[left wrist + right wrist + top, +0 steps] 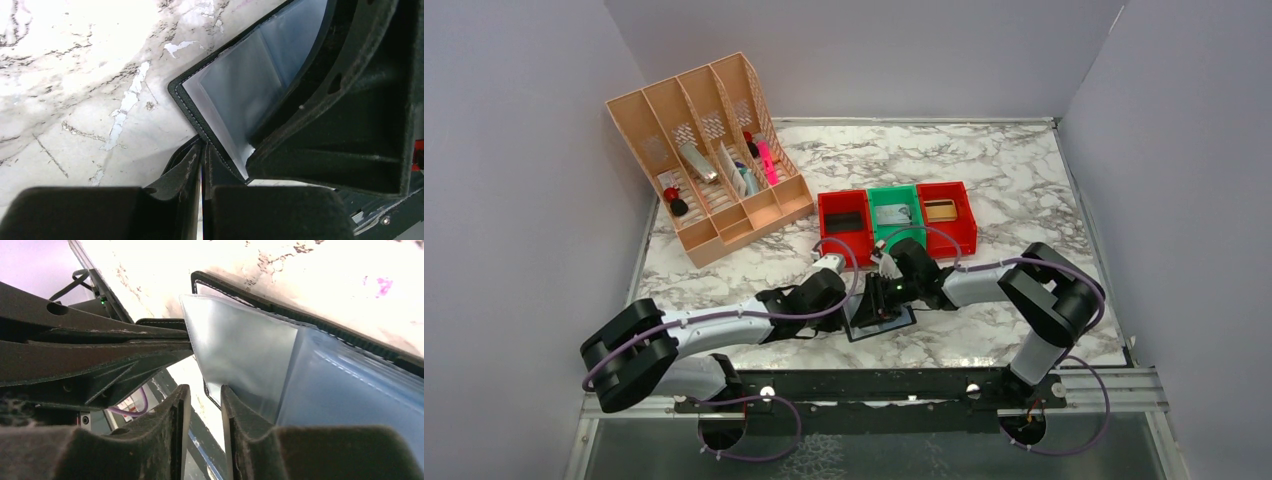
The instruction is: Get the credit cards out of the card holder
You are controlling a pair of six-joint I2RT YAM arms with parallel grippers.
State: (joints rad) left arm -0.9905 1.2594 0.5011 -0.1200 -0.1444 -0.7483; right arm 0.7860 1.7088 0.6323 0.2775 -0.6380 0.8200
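Left pincer [202, 152] clenched on card holder [240, 95] edge, right pincer [205, 392] parted just beside

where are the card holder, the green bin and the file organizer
card holder [240, 85]: left wrist view, on its clear inner sleeve
green bin [892, 192]: top view, on its far rim
file organizer [764, 208]: top view, on its low front wall

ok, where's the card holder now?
Top view: card holder lies open on the table, near centre, just robot-side of the green bin.
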